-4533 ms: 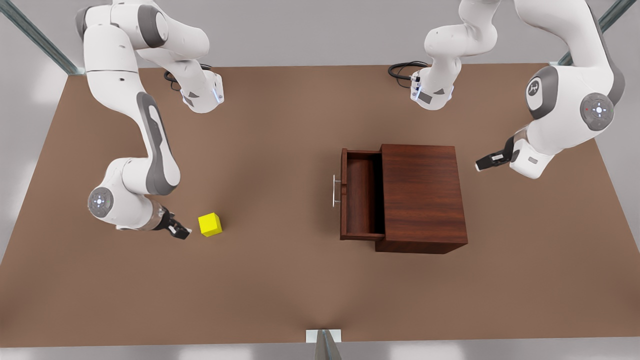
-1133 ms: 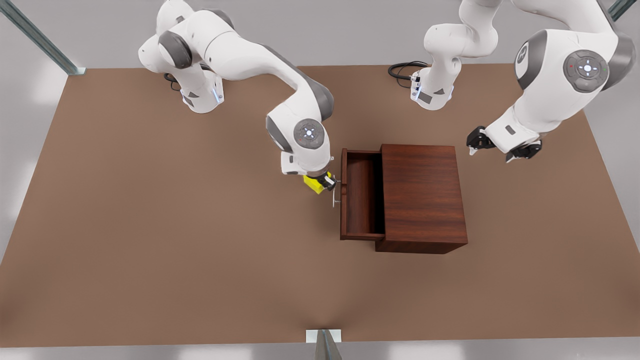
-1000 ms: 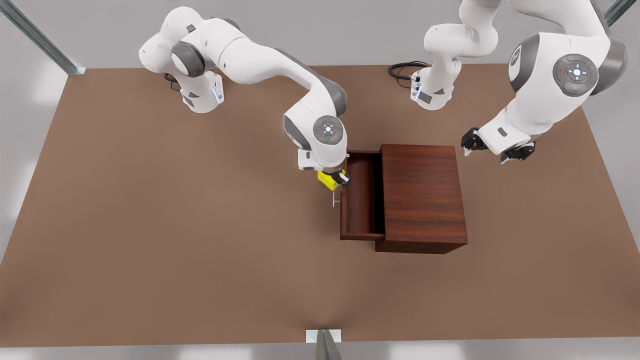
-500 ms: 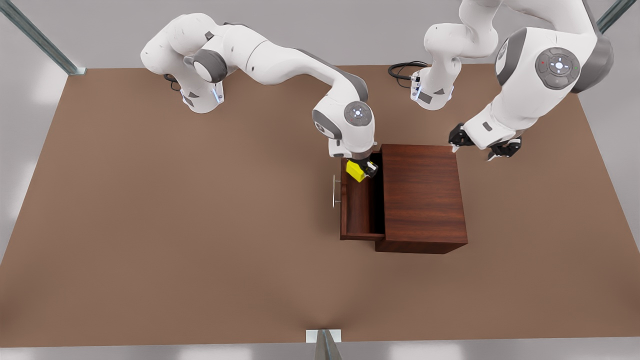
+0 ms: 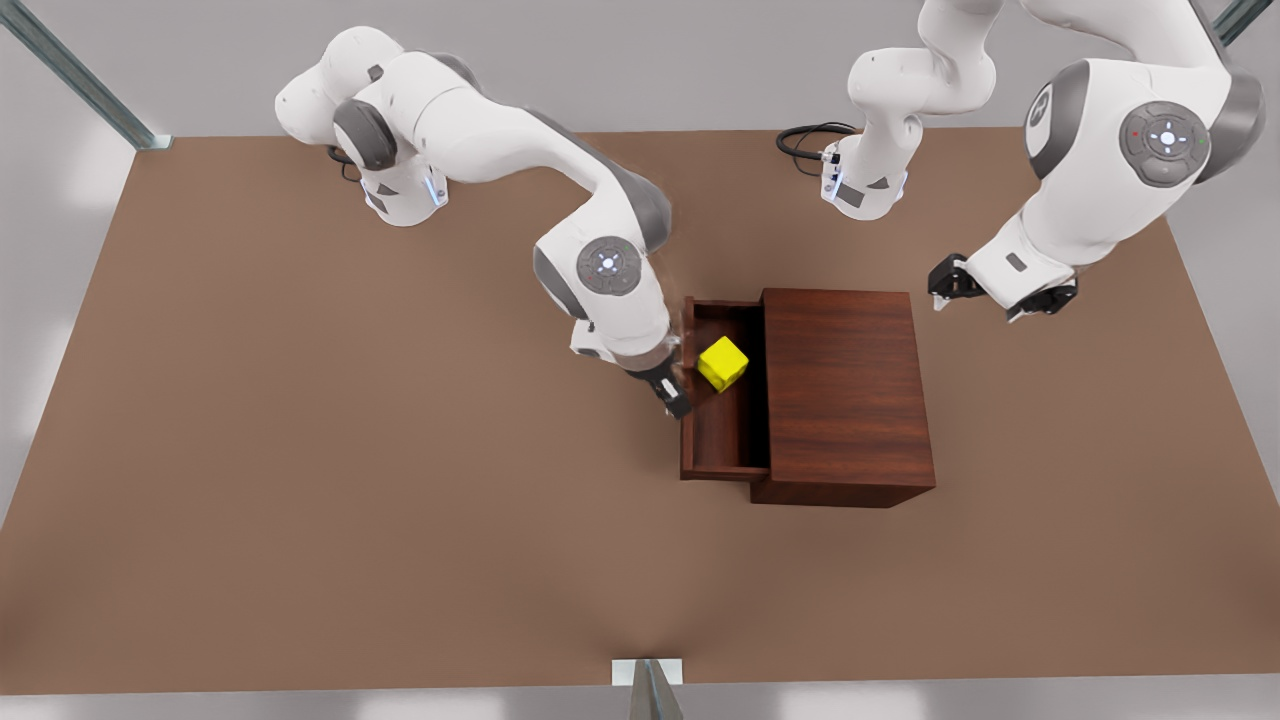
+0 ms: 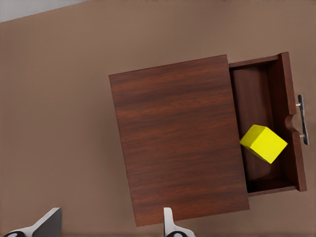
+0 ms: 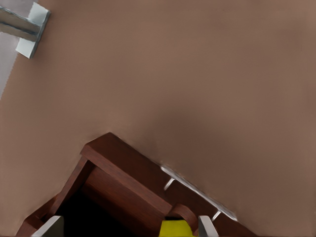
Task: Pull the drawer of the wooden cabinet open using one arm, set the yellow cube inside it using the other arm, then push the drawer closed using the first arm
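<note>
Since half a second ago the yellow cube (image 5: 722,363) has left the right gripper (image 5: 676,398) and the arm has pulled back toward 8 o'clock, off the tray.

Front view:
- I read the placing step as done. The cube sits inside the drawer (image 5: 718,440), which is pulled out of the wooden cabinet (image 5: 845,390) toward 9 o'clock.
- The cube is in the 12 o'clock half of the tray, corner-on rather than square to the walls. I can't tell whether it has settled.
- The right gripper hangs over the drawer's front panel. The cube is at about 1 o'clock from it, close but apart.
- The left gripper (image 5: 1000,288) hovers off the cabinet's back corner, at 2 o'clock from the block and well clear of the drawer. I take it to be waiting for the closing push.

Left wrist view:
- The fingers are spread wide with nothing between them.
- Beyond them I see the cabinet top, the open tray past it with the cube tilted inside, and the silver handle (image 6: 301,120) on the outer face.

Right wrist view:
- The fingers are parted and pinch nothing.
- A sliver of the cube shows between them, farther off and nearer one finger.
- The drawer corner and bar handle lie just beyond, over bare table (image 7: 197,74).
</note>
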Motion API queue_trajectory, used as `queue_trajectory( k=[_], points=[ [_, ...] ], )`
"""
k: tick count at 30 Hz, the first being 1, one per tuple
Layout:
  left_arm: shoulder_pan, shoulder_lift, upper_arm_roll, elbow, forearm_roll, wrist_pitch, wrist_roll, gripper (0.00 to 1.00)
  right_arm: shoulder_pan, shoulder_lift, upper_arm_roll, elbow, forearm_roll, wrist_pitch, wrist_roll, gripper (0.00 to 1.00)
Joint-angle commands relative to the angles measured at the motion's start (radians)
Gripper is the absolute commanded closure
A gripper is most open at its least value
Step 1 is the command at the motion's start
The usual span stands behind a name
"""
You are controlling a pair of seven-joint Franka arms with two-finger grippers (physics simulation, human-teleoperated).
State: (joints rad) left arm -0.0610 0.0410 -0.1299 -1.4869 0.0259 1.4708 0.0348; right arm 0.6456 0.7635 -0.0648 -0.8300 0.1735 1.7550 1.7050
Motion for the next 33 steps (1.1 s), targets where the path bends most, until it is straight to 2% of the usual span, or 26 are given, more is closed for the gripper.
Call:
queue_trajectory(
  k=[1,3,4,6,8,14,15,18,19,21,22,23,24,27,33],
  points=[
    [-0.014,-0.001,-0.002,-0.001,-0.001,-0.001,-0.012,0.00,-0.208,-0.087,0.033,-0.026,0.001,-0.399,-0.514,0.00],
    [-0.014,-0.001,-0.002,-0.003,-0.003,-0.001,-0.012,0.00,-0.417,-0.263,0.026,-0.337,-0.062,-0.352,-1.062,0.00],
    [-0.016,-0.001,-0.002,-0.001,-0.003,-0.001,-0.012,0.00,-0.494,-0.332,0.026,-0.477,-0.098,-0.234,-1.241,0.00],
    [-0.020,0.000,-0.004,-0.001,-0.004,-0.001,-0.018,0.00,-0.596,-0.444,0.019,-0.621,-0.157,-0.146,-1.654,0.00],
    [-0.020,-0.001,-0.002,-0.003,-0.006,-0.001,-0.015,0.00,-0.609,-0.565,-0.009,-0.751,-0.203,-0.144,-1.786,0.00],
    [-0.022,0.025,-0.002,0.002,-0.012,0.009,0.027,0.00,-0.606,-0.547,-0.009,-0.689,-0.209,-0.195,-1.795,0.00],
    [0.000,0.022,0.007,0.004,-0.081,0.052,0.074,0.00,-0.606,-0.546,-0.007,-0.689,-0.210,-0.195,-1.794,0.00],
    [-0.053,0.028,-0.020,0.046,-0.095,0.123,0.068,0.00,-0.606,-0.541,-0.007,-0.689,-0.212,-0.195,-1.794,0.00],
    [-0.008,0.040,-0.011,0.051,-0.179,0.120,0.148,0.00,-0.606,-0.540,-0.007,-0.689,-0.212,-0.195,-1.794,0.00],
    [-0.137,0.051,-0.050,0.089,-0.101,0.103,-0.027,0.00,-0.606,-0.541,-0.007,-0.689,-0.212,-0.195,-1.794,0.00],
    [-0.315,0.175,-0.051,0.229,-0.014,0.097,-0.419,0.00,-0.604,-0.540,-0.007,-0.689,-0.212,-0.195,-1.794,0.00],
    [-0.422,0.276,-0.050,0.332,0.051,0.095,-0.584,0.00,-0.604,-0.540,-0.007,-0.689,-0.210,-0.195,-1.792,0.00],
    [-0.506,0.370,-0.048,0.427,0.110,0.097,-0.726,0.00,-0.604,-0.540,-0.007,-0.689,-0.210,-0.195,-1.792,0.00],
    [-0.678,0.548,-0.039,0.585,0.166,0.148,-0.980,0.00,-0.604,-0.540,-0.007,-0.689,-0.212,-0.195,-1.794,0.00],
    [-0.724,0.714,-0.019,0.596,0.193,0.359,-1.234,0.00,-0.603,-0.533,-0.006,-0.689,-0.212,-0.195,-1.789,0.00]
  ],
)
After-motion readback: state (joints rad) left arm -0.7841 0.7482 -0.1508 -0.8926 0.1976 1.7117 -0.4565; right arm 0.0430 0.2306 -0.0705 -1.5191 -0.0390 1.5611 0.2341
